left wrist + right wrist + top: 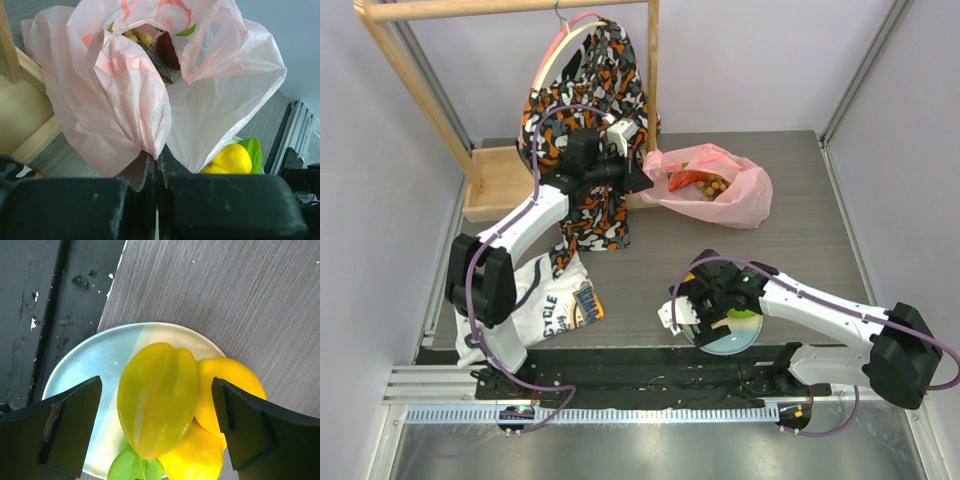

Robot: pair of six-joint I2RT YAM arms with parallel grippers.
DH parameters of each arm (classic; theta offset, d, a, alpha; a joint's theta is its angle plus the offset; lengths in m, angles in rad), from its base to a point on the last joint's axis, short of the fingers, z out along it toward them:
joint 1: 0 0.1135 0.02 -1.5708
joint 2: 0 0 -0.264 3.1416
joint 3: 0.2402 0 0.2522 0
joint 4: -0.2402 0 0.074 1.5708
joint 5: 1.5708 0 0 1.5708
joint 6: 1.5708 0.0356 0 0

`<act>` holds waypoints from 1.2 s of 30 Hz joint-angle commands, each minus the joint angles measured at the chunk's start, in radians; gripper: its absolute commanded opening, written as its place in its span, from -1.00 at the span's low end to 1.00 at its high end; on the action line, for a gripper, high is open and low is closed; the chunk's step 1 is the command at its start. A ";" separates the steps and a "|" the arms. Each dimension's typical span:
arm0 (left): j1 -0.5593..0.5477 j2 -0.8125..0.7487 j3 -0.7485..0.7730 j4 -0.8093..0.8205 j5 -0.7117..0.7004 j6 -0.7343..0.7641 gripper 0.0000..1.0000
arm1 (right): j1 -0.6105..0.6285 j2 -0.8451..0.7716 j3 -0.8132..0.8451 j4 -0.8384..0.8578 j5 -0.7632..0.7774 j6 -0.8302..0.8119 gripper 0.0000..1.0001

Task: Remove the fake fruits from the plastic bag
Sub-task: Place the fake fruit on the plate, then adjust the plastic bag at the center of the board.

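black fingers [225, 205] of the left gripper [157, 167] are seen clenched on a pinched fold of the plastic bag [125, 100]. right gripper [156, 390] is held spread wide over the plate [85, 365], one finger on each side of a yellow-green star fruit [157, 405]. its long axis runs top to bottom in the right wrist view. two lemons [230, 385] and a green piece [132, 467] are packed against it on the plate. the bag is laid well beyond the plate, long axis across the table, mouth turned toward the left gripper. watermelon slice [685, 180], grape bunch [715, 186] and dark red fruit [167, 50] are noted inside. "cycle" is read on a white t-shirt [545, 300] left of the plate.
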 commanded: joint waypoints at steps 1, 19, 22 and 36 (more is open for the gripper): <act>0.009 -0.039 -0.002 0.025 0.013 0.013 -1.00 | 0.006 -0.059 0.051 0.001 0.016 -0.010 0.99; 0.009 -0.048 0.032 -0.193 0.194 0.155 -1.00 | -0.447 0.192 0.525 0.447 0.131 0.681 -0.35; 0.009 -0.037 0.070 -0.349 0.156 0.326 -1.00 | -0.476 0.377 0.617 0.472 0.166 0.721 -0.87; 0.009 -0.099 0.005 -0.405 -0.068 0.443 -1.00 | -0.476 0.332 0.263 0.353 0.261 0.666 -0.81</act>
